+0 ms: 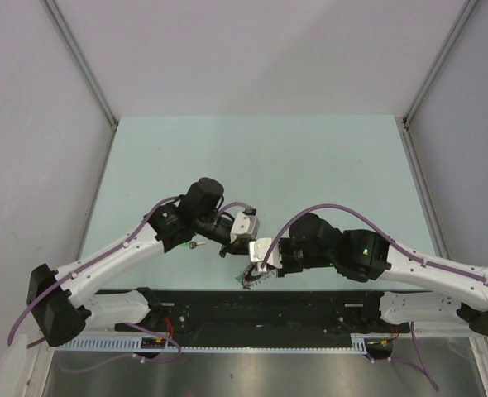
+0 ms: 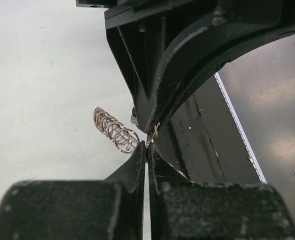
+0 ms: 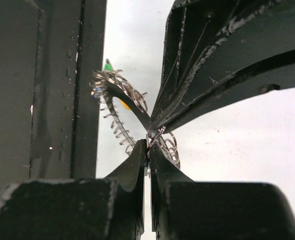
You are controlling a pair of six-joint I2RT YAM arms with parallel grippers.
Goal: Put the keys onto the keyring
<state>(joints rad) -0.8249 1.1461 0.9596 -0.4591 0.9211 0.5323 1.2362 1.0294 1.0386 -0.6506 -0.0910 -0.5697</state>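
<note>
2 tools meet tip to tip over the near edge of the table, just ahead of the arm bases. The left tool has its fingers pressed nearly together, with only a thin slit between them. A sliver of bright wire shows right at its tips, but whether that wire is actually clamped cannot be told. Just left of those tips in the left wrist view, a short run of the keyring shows as a row of small silver loops, the nearest loop touching 1 finger. Directly above the left tool's tips in that view, the right tool's dark fingers reach the same spot.

The right tool is narrow too, pinched on a loop of keyring wire at its very tips. From there the loops curl up and to the left of the tool, and a few more show just right of the tips. The keys sit at the far end of that curl, up and left of the right tool: a green head on top and a yellow head tucked behind the loops. In the top view 1 small loose key lies on the table to the left of the left tool, apart from both tools; its colour is too small to tell.
</note>
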